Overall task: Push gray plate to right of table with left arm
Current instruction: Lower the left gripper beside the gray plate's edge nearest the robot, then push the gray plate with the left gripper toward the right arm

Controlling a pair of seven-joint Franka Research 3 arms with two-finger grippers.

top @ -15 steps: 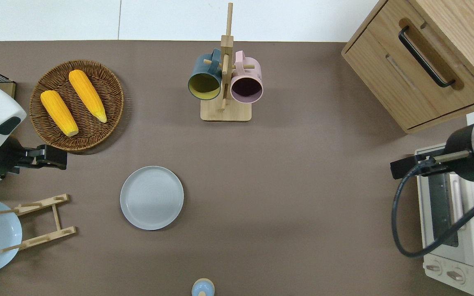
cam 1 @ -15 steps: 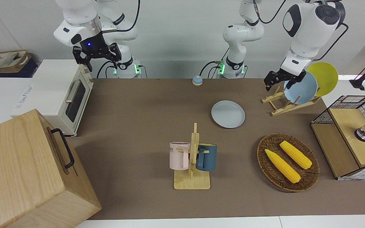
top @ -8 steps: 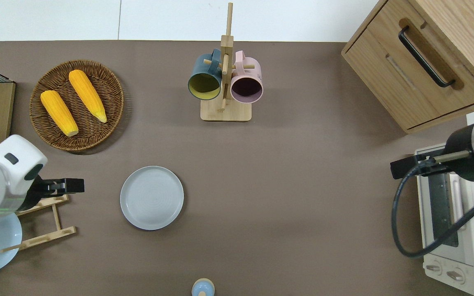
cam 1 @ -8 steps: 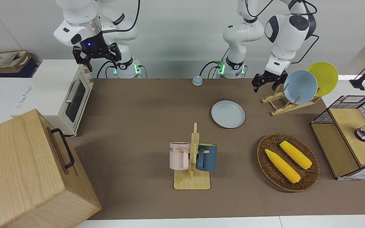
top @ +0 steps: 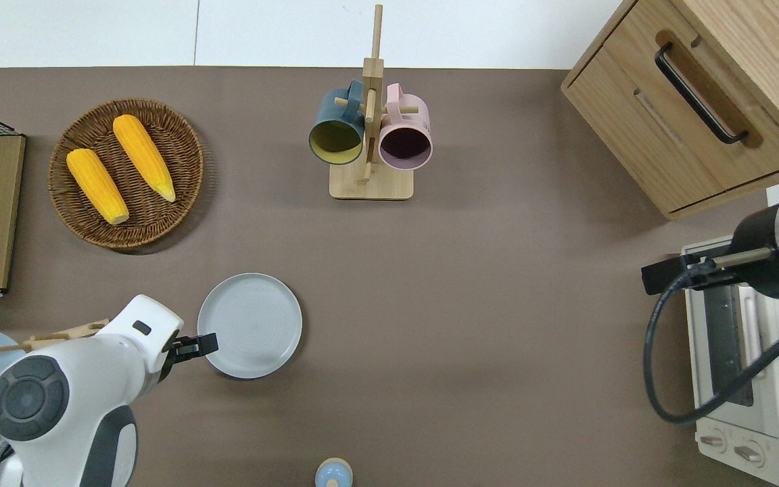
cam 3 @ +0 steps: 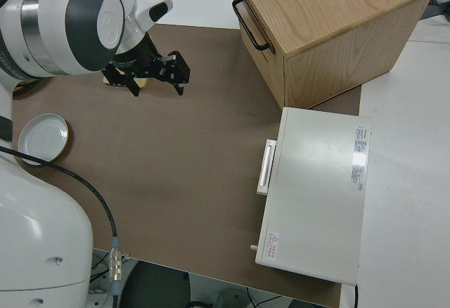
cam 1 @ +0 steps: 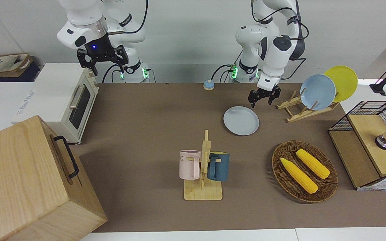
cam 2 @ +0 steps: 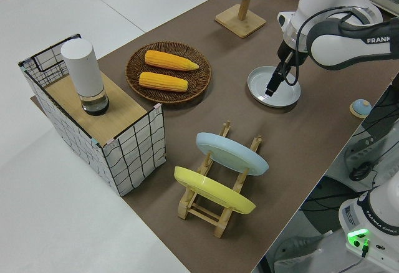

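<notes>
Now the gray plate (top: 249, 325) lies flat on the brown table (top: 470, 284), toward the left arm's end. It sits between the corn basket (top: 126, 173) and the robots, and the wooden plate rack (cam 1: 301, 107) stands beside it, closer to the table's end.

The left arm (cam 1: 275, 47) reaches down toward the plate. Its little black left gripper (top: 195, 347) is above the plate's edge, on the side that faces the rack. In the front view the two fingers (cam 1: 252, 100) point down with a wide gap between them, so the hand is fully open. It holds nothing. The tips are well above the rim and do not touch the plate.

A light-blue plate (cam 1: 317, 92) and a yellow plate (cam 1: 343, 82) lean in the rack. Two yellow corn cobs (top: 117, 168) lie in the basket. A mug stand (top: 370, 135) with a dark blue mug and a pink mug is farther from the robots, near the middle of the table.

The right arm is parked, and its right gripper (cam 1: 102, 62) has its fingers spread wide with nothing in them.
</notes>
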